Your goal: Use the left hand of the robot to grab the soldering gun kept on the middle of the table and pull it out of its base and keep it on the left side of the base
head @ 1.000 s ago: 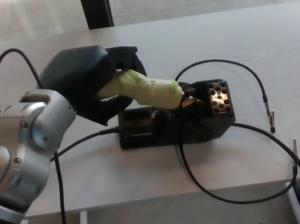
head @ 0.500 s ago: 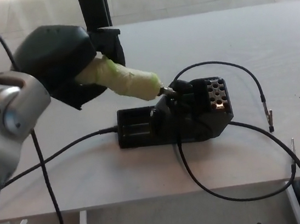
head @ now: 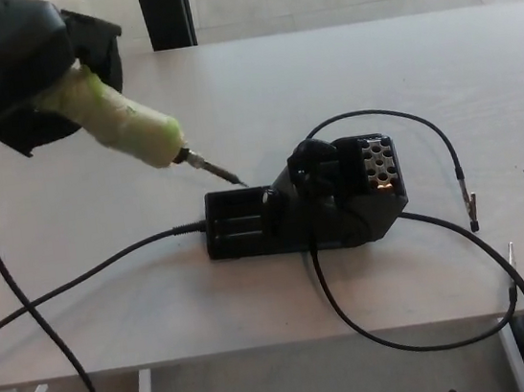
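My left hand (head: 18, 69) fills the upper left of the head view and is shut on the soldering gun (head: 133, 134), whose handle is wrapped in pale green tape. The gun points down to the right, and its thin metal tip (head: 223, 172) hangs free just above the left end of the base. The black base (head: 306, 202) sits in the middle of the table, its round holder mouth (head: 308, 163) empty. The right hand does not show.
Black cables loop across the pale table (head: 476, 61): one (head: 80, 278) runs left off the front edge, another (head: 426, 339) sags below the front edge at right. A thin lead with a clip (head: 473, 202) lies right of the base. A dark post (head: 165, 10) stands behind the table.
My left hand has drawn the soldering gun up and to the left, out of the base's holder. The tip, hidden before, now shows free in the air.
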